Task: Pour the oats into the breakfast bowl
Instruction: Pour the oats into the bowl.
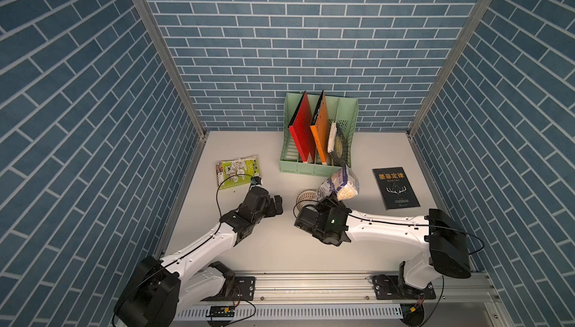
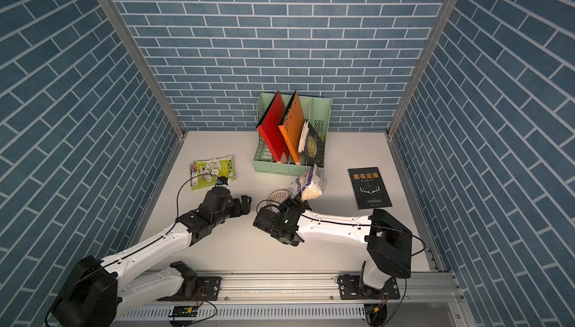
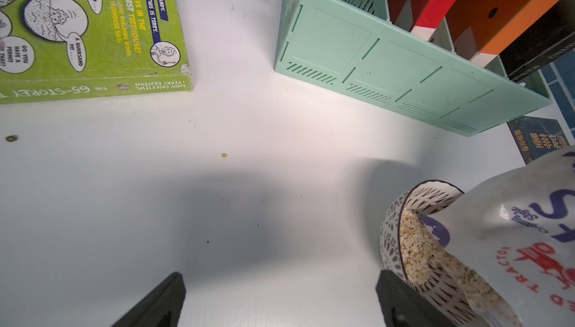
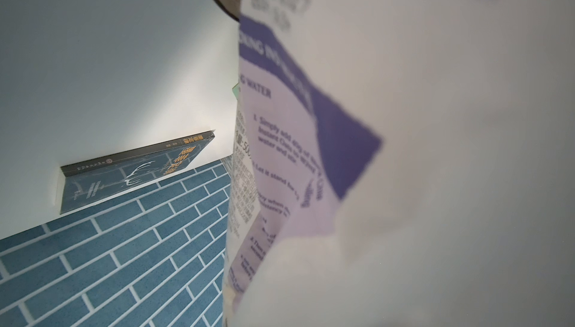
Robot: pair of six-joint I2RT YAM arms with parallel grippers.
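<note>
crinkled glossy pouch (image 1: pixel 340 182), flaky oats (image 3: pixel 417 247), round dotted ceramic bowl (image 3: pixel 389 237)

Green cartoon book (image 1: pixel 238 171) lay flat on the surface (image 1: pixel 280 247), over on the left. Mint rack (image 1: pixel 306 169) stood at the back against the blue brick wall (image 1: pixel 280 45), with a red folder (image 1: pixel 301 135), an orange folder (image 1: pixel 322 132) and a dark book (image 1: pixel 339 149) leaning in it. Black book (image 1: pixel 395 188) with an orange title and antlers lay flat on the right. One tiny crumb (image 3: pixel 224 155) sat loose between the green book and the rack.
</note>
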